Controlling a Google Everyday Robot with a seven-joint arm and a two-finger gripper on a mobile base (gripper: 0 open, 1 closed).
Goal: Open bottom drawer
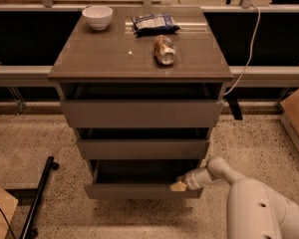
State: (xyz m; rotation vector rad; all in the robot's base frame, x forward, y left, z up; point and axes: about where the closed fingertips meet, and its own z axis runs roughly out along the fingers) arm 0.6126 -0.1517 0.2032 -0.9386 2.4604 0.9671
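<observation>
The bottom drawer [139, 190] is the lowest tier of the grey-brown cabinet [139, 59]. It stands pulled out a little, with a dark gap showing above its flat front. My gripper [179, 185] comes in from the lower right on a white arm [254, 208]. Its tan tip rests at the top edge of the drawer front, near the right end. The middle drawer [142, 148] and the top drawer [139, 113] sit above, each less far out.
On the cabinet top lie a white bowl [97, 16], a chip bag [154, 23] and a tipped can [164, 50]. A cardboard box [296, 116] stands at the right. A black pole [37, 198] lies on the floor at the left. A cable [246, 49] hangs at the right.
</observation>
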